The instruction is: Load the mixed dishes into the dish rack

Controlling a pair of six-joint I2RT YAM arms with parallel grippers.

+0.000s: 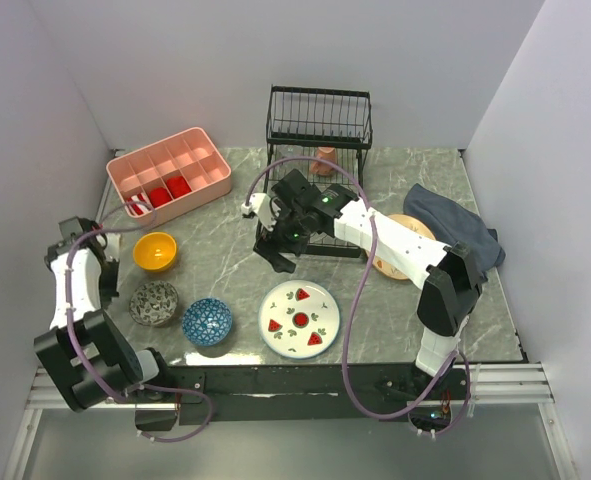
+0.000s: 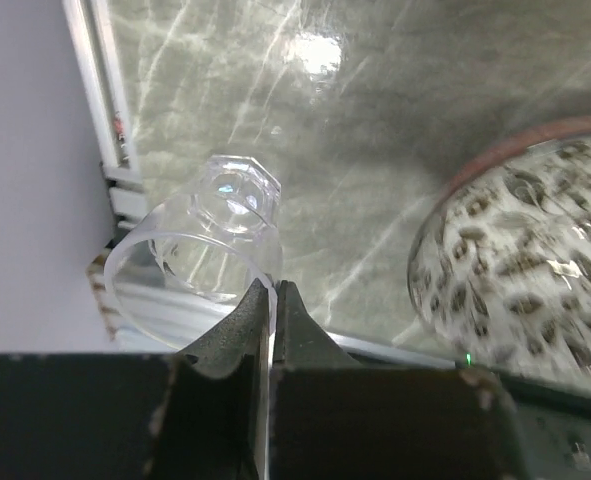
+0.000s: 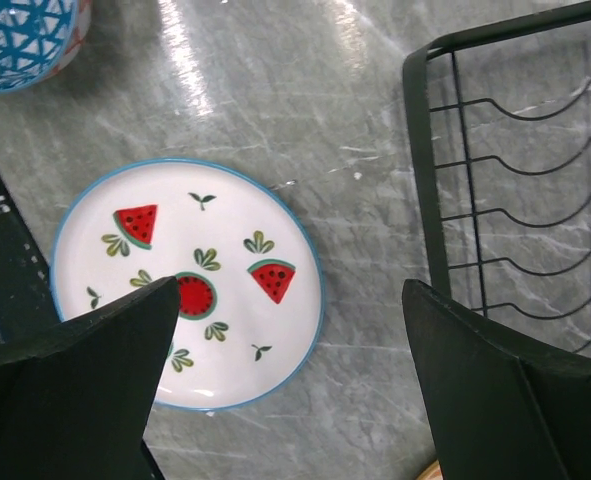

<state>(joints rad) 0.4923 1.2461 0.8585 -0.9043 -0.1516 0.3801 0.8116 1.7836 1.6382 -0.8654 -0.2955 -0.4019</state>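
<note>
Left claw (image 2: 273,290) is clenched on the rim of the clear glass (image 2: 200,250). The glass is standing upright, right at the bench's (image 1: 225,220) left edge. The grey patterned bowl (image 2: 535,260) sits just beside it.

Over to the right claw (image 3: 291,290): it's released, fingers spread wide, gripping nothing. It hovers above the bench between the white watermelon-slice plate (image 3: 187,283) and the front corner of the dish rack (image 3: 435,250).

From above, the rack stands at the back of the bench, and the terracotta cup (image 1: 325,160) shows through its wires at the taller back section. The orange bowl (image 1: 155,250) and blue bowl (image 1: 207,321) wait on the bench to the left. The cream plate (image 1: 390,262) lies partly hidden under the right arm.
</note>
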